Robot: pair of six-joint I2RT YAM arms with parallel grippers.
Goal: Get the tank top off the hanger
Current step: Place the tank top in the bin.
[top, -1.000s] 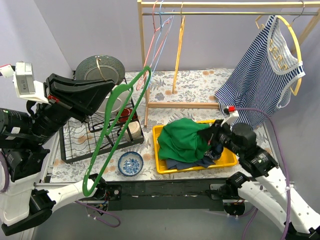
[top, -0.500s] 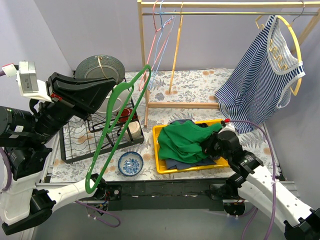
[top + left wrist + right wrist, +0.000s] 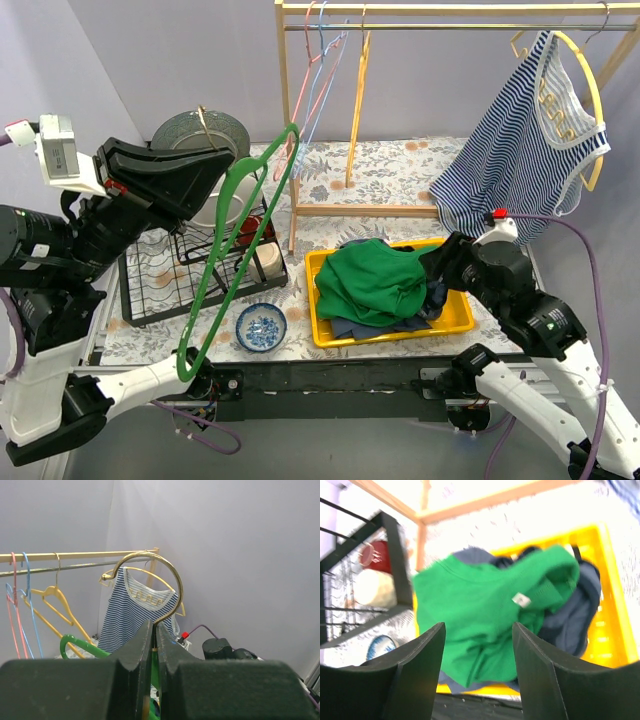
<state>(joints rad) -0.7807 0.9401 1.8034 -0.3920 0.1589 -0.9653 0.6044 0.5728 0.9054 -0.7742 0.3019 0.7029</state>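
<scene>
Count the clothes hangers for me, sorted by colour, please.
green hanger: 1
pink hanger: 1
blue hanger: 1
yellow hangers: 2
Total: 5

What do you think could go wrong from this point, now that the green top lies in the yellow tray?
The left gripper is shut only on the gold hook, so the long green hanger might swing and strike the dish rack or blue bowl near its lower end.
The green tank top heaps above the yellow tray's rim; the open right gripper above might snag it and drag it out.
</scene>
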